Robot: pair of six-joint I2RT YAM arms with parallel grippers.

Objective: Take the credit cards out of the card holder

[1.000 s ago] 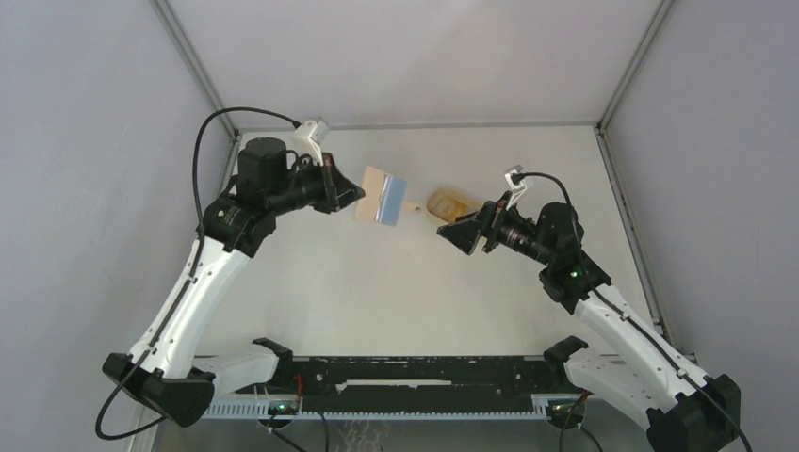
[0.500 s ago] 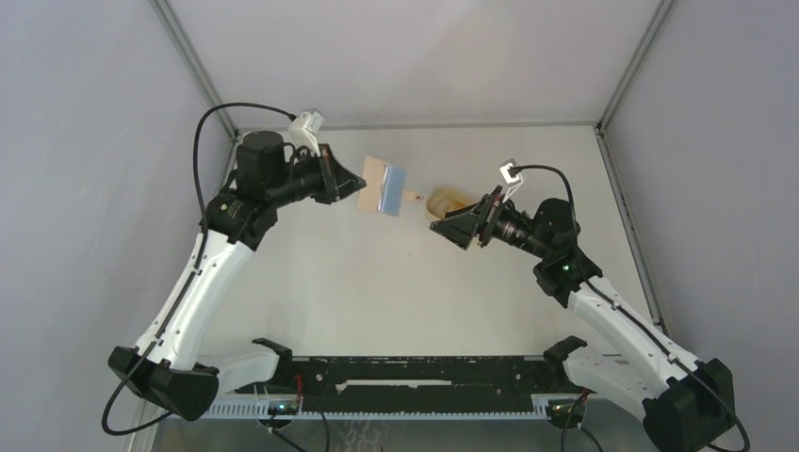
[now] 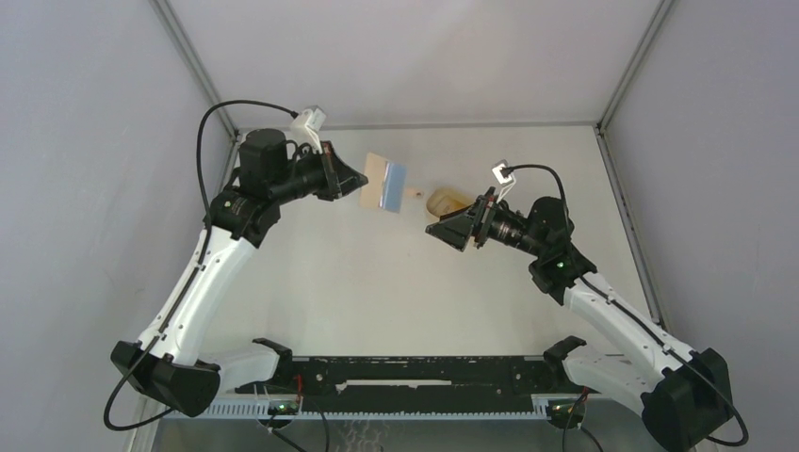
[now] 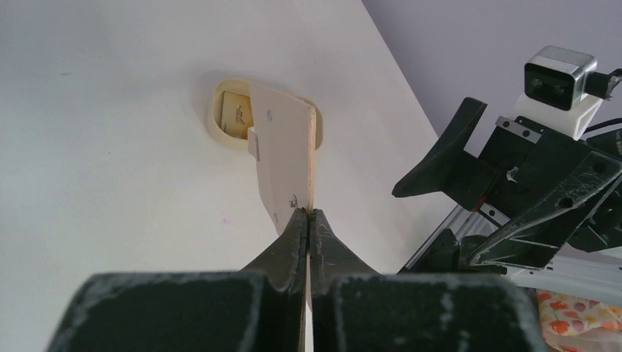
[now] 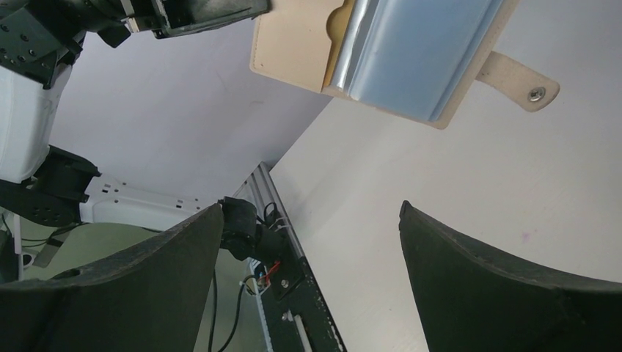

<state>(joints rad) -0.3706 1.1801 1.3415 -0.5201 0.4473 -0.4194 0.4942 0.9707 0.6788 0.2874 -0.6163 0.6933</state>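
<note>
Pinching the card holder (image 4: 286,158) by one edge, the left gripper (image 4: 309,214) is clenched on it and holds it above the bench (image 3: 377,282), near the far edge and left of the middle. Blue-grey credit cards (image 5: 422,51) sit in the opened holder, and its snap tab (image 5: 522,82) sticks out sideways. The right gripper (image 5: 312,209) is spread wide, facing the holder without touching it. An oval tan tray (image 3: 441,200) lies on the bench just right of the holder.

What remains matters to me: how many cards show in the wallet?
1: a blue-grey card in the open wallet, which the left jaws pinch; more may hide beneath it.
</note>
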